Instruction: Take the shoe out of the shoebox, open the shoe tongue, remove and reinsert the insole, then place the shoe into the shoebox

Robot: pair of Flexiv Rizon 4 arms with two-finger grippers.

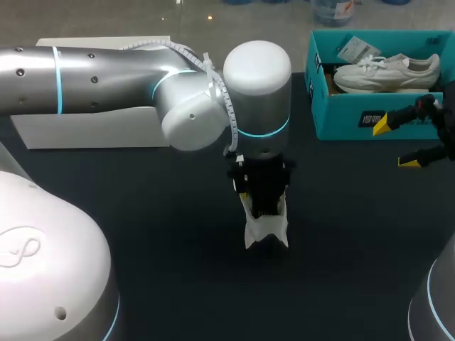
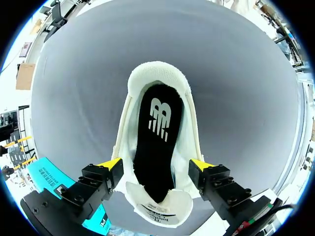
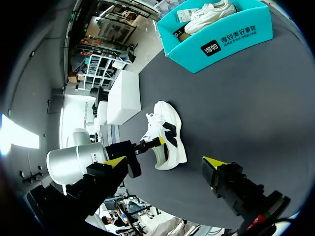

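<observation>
White shoe [image 1: 264, 229] stands upright at mid-table, black insole [image 2: 156, 142] lying inside. Teal shoebox [image 1: 348, 117], well apart, holds a second white shoe [image 1: 387, 71].

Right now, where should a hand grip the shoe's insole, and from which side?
Pinch the insole at its heel end, by the padded collar, coming straight down through the opening: the shoe sits sole-down and the tongue hides the insole's front.
</observation>
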